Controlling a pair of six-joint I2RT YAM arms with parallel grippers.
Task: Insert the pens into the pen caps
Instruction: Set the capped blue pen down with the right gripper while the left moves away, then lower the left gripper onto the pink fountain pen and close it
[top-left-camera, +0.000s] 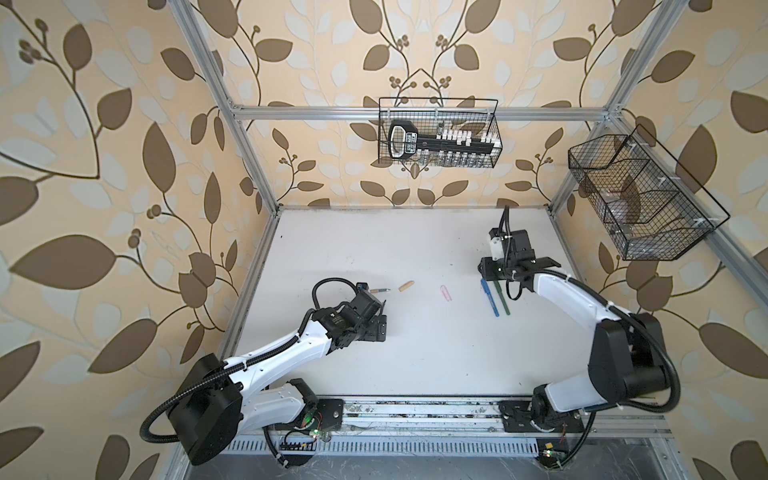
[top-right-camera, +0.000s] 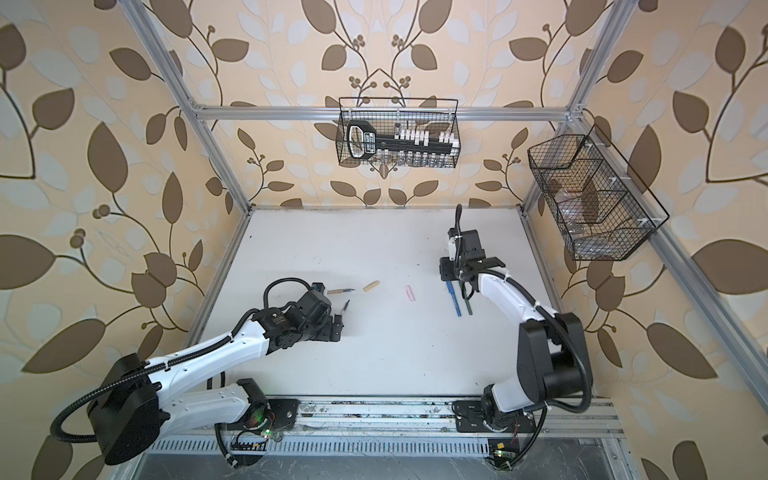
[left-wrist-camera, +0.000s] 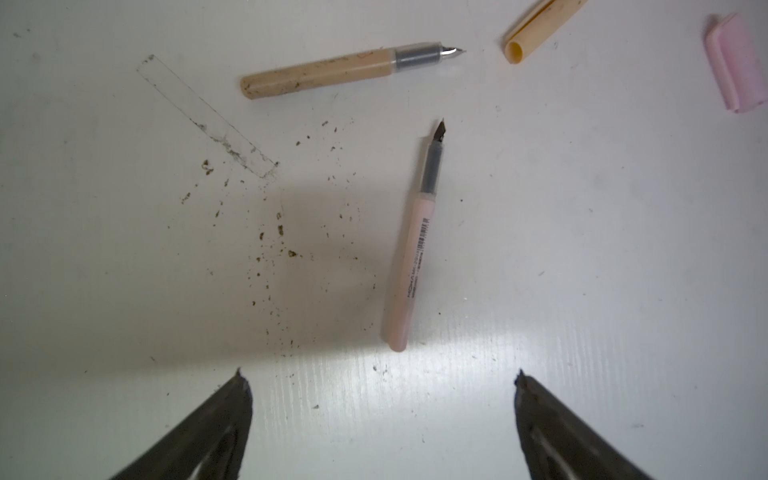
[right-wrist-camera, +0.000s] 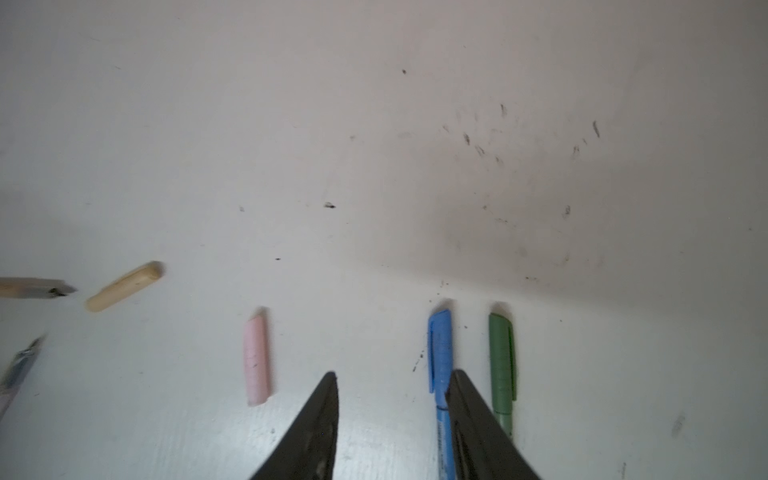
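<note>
Pink pen (left-wrist-camera: 409, 266) lay uncapped on the white table (left-wrist-camera: 582, 249), just ahead of the left gripper (left-wrist-camera: 380, 374), whose jaws stood wide apart and held nothing. Its blunt end fell between the lines of the two fingertips, and its dark nib pointed away. Beyond it the tan pen (left-wrist-camera: 332, 70) lay crosswise, nib toward the open mouth of the tan cap (left-wrist-camera: 540, 29), with the pink cap (left-wrist-camera: 737, 62) farther along. Both pens lay toward the table's left edge, and the two loose caps lay near its middle.

Toward the right edge, the right gripper (right-wrist-camera: 394, 374) hung with jaws partly parted and empty. The blue pen (right-wrist-camera: 439, 353) lay just inside that gap, crossed by one finger (right-wrist-camera: 469, 415). The green pen (right-wrist-camera: 502, 357) lay parallel just beyond it, not touching. Both wore caps of their own colours.

Only the right wrist view showed those jaws; in both top views the right arm (top-left-camera: 515, 257) covered the gripper. In both top views the left arm (top-left-camera: 357, 316) hid most of the pink pen.
</note>
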